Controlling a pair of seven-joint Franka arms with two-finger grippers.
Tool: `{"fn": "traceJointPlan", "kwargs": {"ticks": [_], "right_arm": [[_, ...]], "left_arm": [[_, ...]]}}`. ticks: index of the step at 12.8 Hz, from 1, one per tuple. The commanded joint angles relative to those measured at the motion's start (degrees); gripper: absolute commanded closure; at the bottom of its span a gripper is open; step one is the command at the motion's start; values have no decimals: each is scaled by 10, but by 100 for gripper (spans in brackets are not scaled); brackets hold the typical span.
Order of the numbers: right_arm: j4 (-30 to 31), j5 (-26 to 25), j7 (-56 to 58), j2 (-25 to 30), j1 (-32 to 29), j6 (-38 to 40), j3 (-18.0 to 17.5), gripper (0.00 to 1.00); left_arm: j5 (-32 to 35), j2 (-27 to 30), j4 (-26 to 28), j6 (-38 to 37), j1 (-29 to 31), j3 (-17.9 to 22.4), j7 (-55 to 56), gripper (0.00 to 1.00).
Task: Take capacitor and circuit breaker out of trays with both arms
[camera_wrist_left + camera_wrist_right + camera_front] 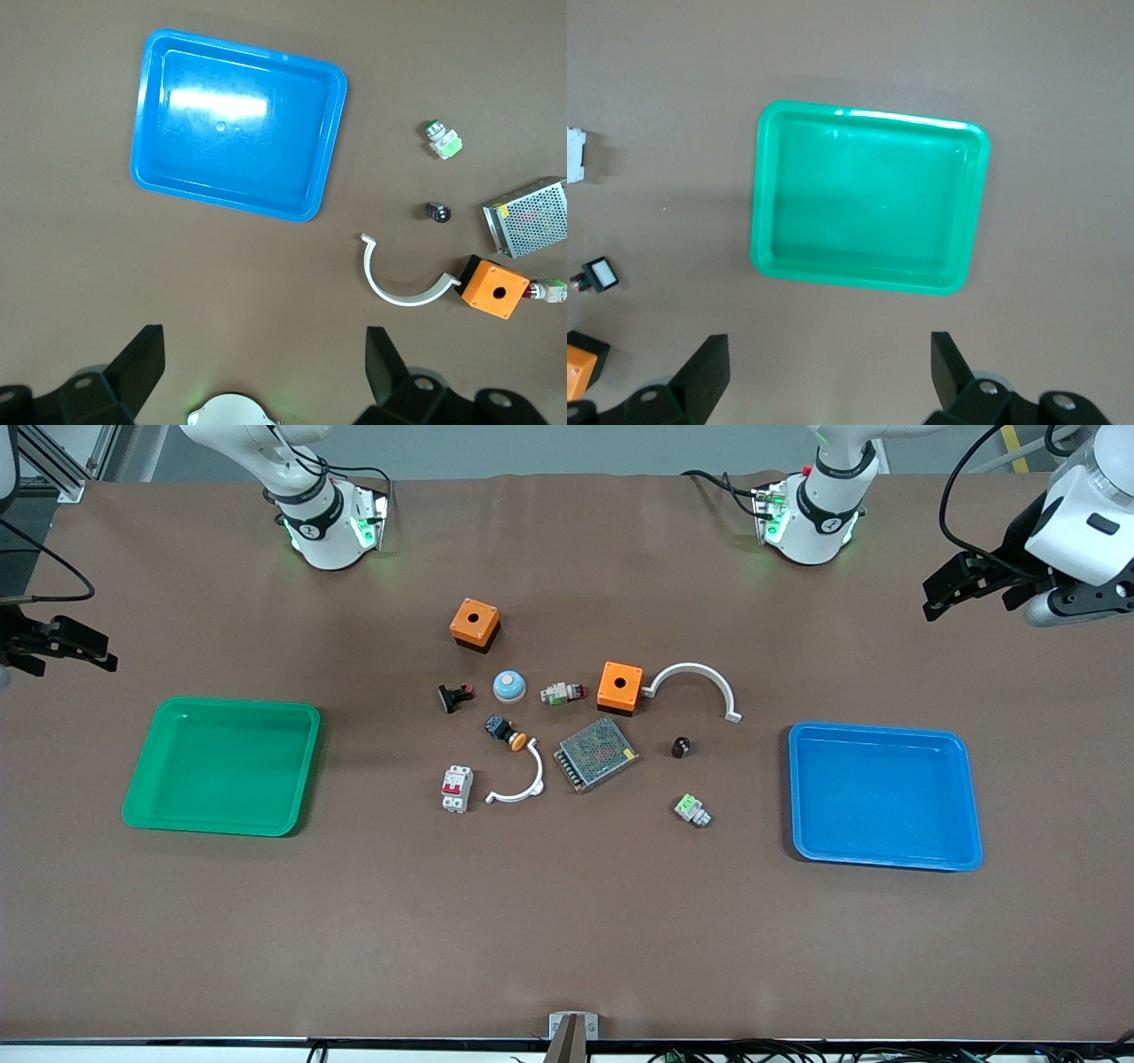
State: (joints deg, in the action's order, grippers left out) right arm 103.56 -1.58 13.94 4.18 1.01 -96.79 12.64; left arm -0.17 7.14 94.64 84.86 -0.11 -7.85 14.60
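The capacitor [680,747], a tiny black cylinder, stands on the table between the metal mesh box and the blue tray [877,731]; it also shows in the left wrist view [437,212]. The breaker [457,788], a white block with red levers, lies toward the green tray [221,766]; its edge shows in the right wrist view [574,155]. My left gripper [932,600] hangs open and empty over the table at the left arm's end [266,359]. My right gripper [108,653] hangs open and empty at the right arm's end [830,363].
Two orange boxes [475,624] [619,687], two white arcs [695,682] [523,779], a mesh power supply [596,754], a blue-domed button [509,685], a black clip [454,697], an orange-capped push button [507,732] and a green-and-white part [692,810] lie mid-table. Both trays hold nothing.
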Motion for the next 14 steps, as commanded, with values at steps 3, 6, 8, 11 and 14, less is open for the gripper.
{"fn": "traceJointPlan", "kwargs": {"ticks": [3,6,8,11,14], "right_arm": [[-19,-12,6,-5,-15,-6,-11,0],[-44,-11,-2,-13,-3,-6,-15,0],[-84,-10,-4,-26,16,-2,-15,0],[-146,-3,-3,-61,22,7,-16,0],[-151,29,-5,-63,18,13,-15,0]], "left_arm": [[-11,0,-17,-8,4,0,-7,0],[-10,-6,-17,-8,4,1,-31,0],[-5,-12,-24,-8,3,1,-32,0],[-4,-20,-43,-8,4,2,-33,0],[-4,-21,-43,-8,3,1,-32,0]]}}
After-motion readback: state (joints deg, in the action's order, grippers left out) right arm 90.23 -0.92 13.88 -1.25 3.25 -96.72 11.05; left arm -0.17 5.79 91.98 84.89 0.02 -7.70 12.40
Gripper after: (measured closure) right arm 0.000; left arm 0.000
